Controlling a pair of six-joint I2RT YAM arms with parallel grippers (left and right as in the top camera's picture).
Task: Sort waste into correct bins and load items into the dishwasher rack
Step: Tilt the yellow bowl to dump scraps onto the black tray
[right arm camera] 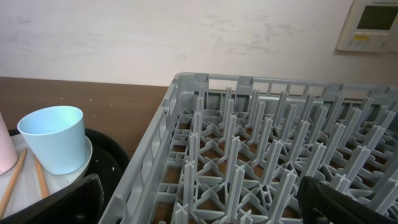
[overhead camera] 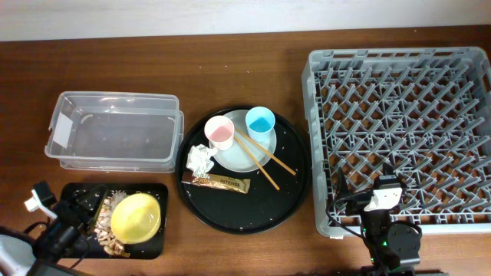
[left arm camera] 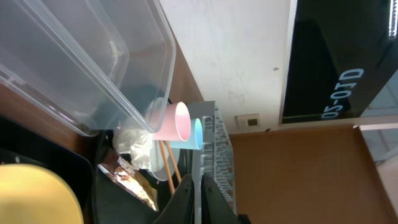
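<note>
The grey dishwasher rack [overhead camera: 399, 138] fills the right side and also shows in the right wrist view [right arm camera: 261, 155]. On the round black tray sit a pale plate [overhead camera: 247, 153], pink cup [overhead camera: 219, 132], blue cup [overhead camera: 260, 123], chopsticks [overhead camera: 265, 159], crumpled napkin [overhead camera: 201, 159] and brown-gold wrapper [overhead camera: 220, 182]. The clear tub [overhead camera: 115, 130] stands at the left. The flat black tray [overhead camera: 77, 192] holds the yellow bowl [overhead camera: 136, 216] and food scraps [overhead camera: 107, 224]. My left gripper [left arm camera: 199, 199] is shut and empty over the flat tray's left part. My right gripper [right arm camera: 205, 208] is open and empty over the rack's front left corner.
The large round black tray [overhead camera: 253, 211] lies between the bins and the rack, close against the rack's left wall. The table's front edge runs just below both arms. A wall stands behind the table.
</note>
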